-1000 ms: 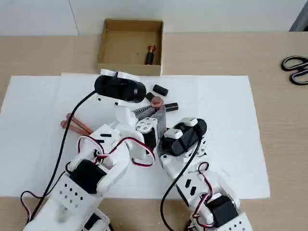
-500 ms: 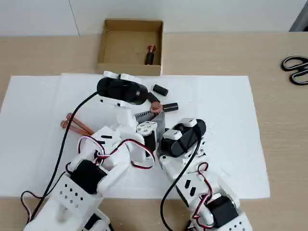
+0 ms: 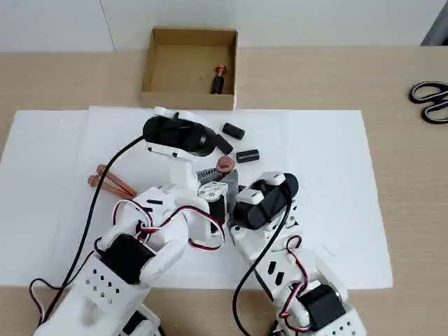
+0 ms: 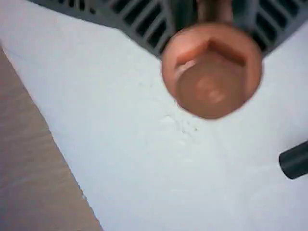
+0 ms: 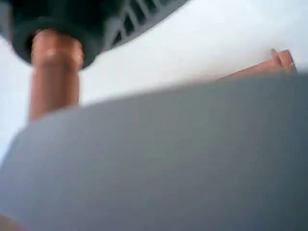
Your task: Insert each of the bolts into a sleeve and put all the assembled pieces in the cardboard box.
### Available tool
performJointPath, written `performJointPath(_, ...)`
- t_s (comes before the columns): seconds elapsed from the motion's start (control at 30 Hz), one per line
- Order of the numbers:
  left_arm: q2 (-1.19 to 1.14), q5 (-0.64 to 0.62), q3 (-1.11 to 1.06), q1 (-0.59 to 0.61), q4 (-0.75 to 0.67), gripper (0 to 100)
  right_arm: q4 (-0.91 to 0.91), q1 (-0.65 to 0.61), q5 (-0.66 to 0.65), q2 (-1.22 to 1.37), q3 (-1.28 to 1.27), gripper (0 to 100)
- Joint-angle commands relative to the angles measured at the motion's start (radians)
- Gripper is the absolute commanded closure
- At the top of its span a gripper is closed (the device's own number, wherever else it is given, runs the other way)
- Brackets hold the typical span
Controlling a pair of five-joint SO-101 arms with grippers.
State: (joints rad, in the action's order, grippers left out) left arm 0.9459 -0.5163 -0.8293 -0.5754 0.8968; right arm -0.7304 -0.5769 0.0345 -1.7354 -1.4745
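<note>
My left gripper (image 3: 218, 173) and right gripper (image 3: 232, 179) meet at mid-sheet. A copper bolt (image 3: 225, 164) stands between them, its hex head (image 4: 211, 72) just clear of the ribbed grey fingers (image 4: 139, 21). The left gripper is shut on the bolt. The bolt's shaft (image 5: 54, 72) runs into a black sleeve (image 5: 48, 24), which the right gripper holds. Two loose sleeves (image 3: 233, 131) (image 3: 247, 155) lie just beyond, a third (image 3: 222, 144) partly under the left arm. Two more bolts (image 3: 108, 180) lie to the left. The cardboard box (image 3: 155, 66) holds one assembled piece (image 3: 218, 79).
White paper (image 3: 336, 182) covers the table's middle, with bare wood around it. Scissors (image 3: 430, 100) lie at the far right edge. The left arm's black motor (image 3: 176, 136) hangs over the paper near the box's front wall. A black cable (image 3: 94, 203) trails across the paper's left half.
Both grippers and the bolt have drawn back toward the near edge, away from the loose sleeves. The left arm's black motor shifted the same way.
</note>
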Motion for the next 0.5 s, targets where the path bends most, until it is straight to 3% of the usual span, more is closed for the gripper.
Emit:
performJointPath(0.0,0.018,0.005,0.025,-0.002,0.011,99,0.061,-0.002,0.0,-0.008,0.018,99.5)
performJointPath(0.2,0.018,0.005,0.024,-0.002,0.011,99,0.074,-0.036,-0.11,-0.007,0.017,99.5)
performJointPath(0.47,0.018,0.005,0.019,-0.002,0.023,99,0.074,-0.039,-0.114,-0.007,0.017,99.5)
